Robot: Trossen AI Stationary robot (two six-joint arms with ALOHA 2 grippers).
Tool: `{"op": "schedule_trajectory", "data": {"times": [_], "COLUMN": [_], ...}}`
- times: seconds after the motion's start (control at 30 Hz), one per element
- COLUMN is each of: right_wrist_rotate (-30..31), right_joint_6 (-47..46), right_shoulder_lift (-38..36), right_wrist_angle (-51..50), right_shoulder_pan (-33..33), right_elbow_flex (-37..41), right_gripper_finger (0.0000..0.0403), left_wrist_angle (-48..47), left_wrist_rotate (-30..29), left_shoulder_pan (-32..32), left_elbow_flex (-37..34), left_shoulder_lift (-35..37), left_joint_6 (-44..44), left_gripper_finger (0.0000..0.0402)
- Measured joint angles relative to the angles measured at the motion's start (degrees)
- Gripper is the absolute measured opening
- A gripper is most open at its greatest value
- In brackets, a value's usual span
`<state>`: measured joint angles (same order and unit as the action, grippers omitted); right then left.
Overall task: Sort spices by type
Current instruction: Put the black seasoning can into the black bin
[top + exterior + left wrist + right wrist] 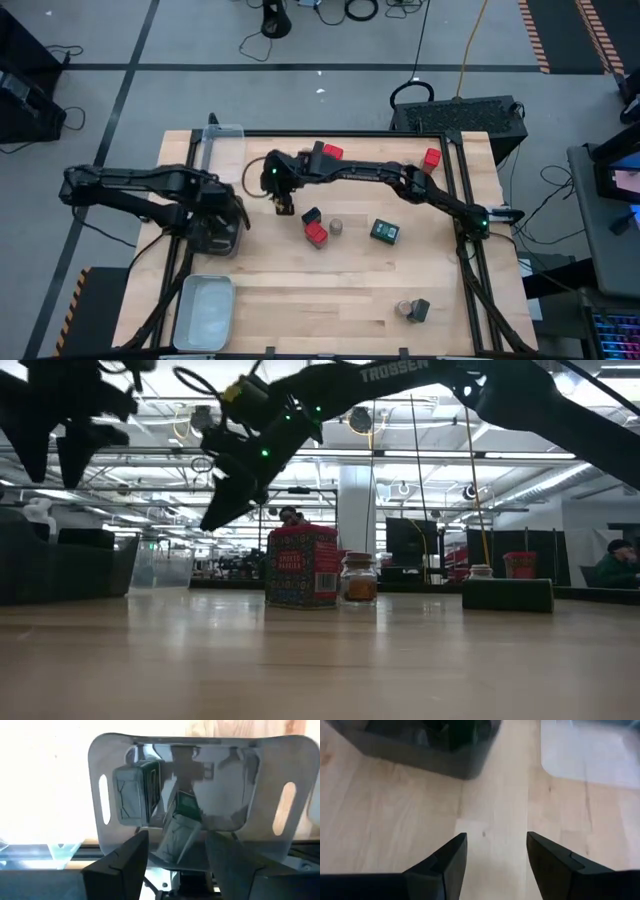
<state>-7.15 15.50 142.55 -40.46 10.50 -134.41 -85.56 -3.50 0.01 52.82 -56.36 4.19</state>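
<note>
Pale wood planks form the table in the high view. The left gripper hangs over a dark tray at about 9 o'clock from the table's middle; its fingers cannot be made out from above. The right arm reaches from 3 o'clock across the table, and the right gripper sits just right of the dark tray, empty. Near the centre a red tin touches a dark tin, with a tan-lidded jar just beside them and a dark green tin at 3 o'clock of the jar. 2 more red tins lie along the 12 o'clock edge, one partly under the right arm, the other toward 1 o'clock. At 5 o'clock a second jar touches another dark tin. A clear tray stands at 11 o'clock and a pale tray at 7 o'clock.

From the low view, the red tin stands upright with the jar just beside it, and the green tin lies flat well apart. The right gripper hangs above the wood, clear of everything.

Through the left wrist view, the left gripper's fingers stand apart above the dark tray, which holds 2 dark tins, one upright, one tilted.

Through the right wrist view, the right gripper's fingers stand apart over bare wood, holding nothing, with the dark tray's wall ahead.
</note>
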Motion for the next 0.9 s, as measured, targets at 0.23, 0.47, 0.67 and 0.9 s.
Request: {"op": "schedule_trajectory", "data": {"times": [0.23, 0.47, 0.67, 0.9], "right_wrist_rotate": [-3.8, -8.3, -12.7, -12.6], "right_joint_6": [1.3, 3.5, 1.1, 0.5], "right_shoulder_lift": [-3.3, -6.8, -8.3, -8.3], "right_wrist_angle": [-3.0, -2.5, 9.8, 23.7], "right_shoulder_pan": [1.6, 2.1, 1.6, -1.9], "right_elbow_flex": [0.0, 2.0, 10.2, 16.1], "right_gripper_finger": [0.0164, 0.0143, 0.0128, 0.0109], "left_wrist_angle": [0.6, 1.1, 1.1, 1.1], "left_wrist_rotate": [0.4, 1.6, 2.4, 3.5], "left_shoulder_pan": [0.0, 0.0, 0.0, 0.0], "left_elbow_flex": [-4.2, -4.7, -4.7, -4.7], "left_shoulder_lift": [5.7, 4.6, 1.7, -5.7], "left_joint_6": [-2.8, -2.7, -2.4, -2.0], "left_gripper_finger": [0.0203, 0.0203, 0.0203, 0.0203]}}
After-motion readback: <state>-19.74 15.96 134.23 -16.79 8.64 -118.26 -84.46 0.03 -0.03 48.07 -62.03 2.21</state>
